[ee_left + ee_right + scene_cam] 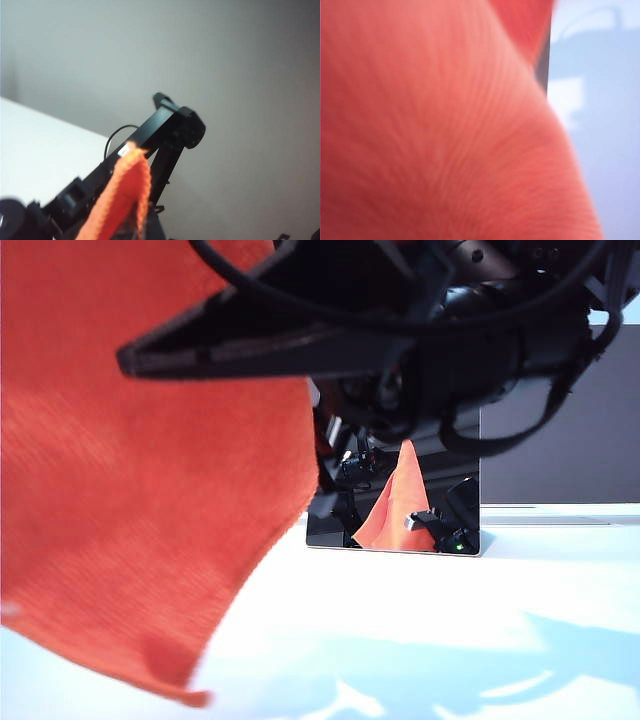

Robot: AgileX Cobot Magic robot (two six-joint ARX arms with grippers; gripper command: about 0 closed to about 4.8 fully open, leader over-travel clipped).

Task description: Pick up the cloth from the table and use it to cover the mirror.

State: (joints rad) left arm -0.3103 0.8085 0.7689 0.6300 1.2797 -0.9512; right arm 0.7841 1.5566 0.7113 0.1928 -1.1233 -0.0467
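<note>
Three views. Exterior: cloth [140, 490] hangs in the air, filling 9 o'clock, lower tip above the table [450, 640]. Mirror [400, 500] stands upright on the table at centre, uncovered, reflecting orange. Dark arm hardware overlaps its upper part. Left wrist: left gripper [131, 150] clenched on a bunched cloth edge [122, 200], grey wall behind. Right wrist: cloth [435, 135] covers nearly everything; right gripper hidden, jaws spread wide, hold can't be told; table [610, 125] at 3 o'clock.

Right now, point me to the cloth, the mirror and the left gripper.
cloth [150, 500]: exterior view, middle of the hanging orange sheet.
mirror [330, 525]: exterior view, dark lower glass.
left gripper [131, 148]: left wrist view, fingertips pinching the cloth's edge.
</note>
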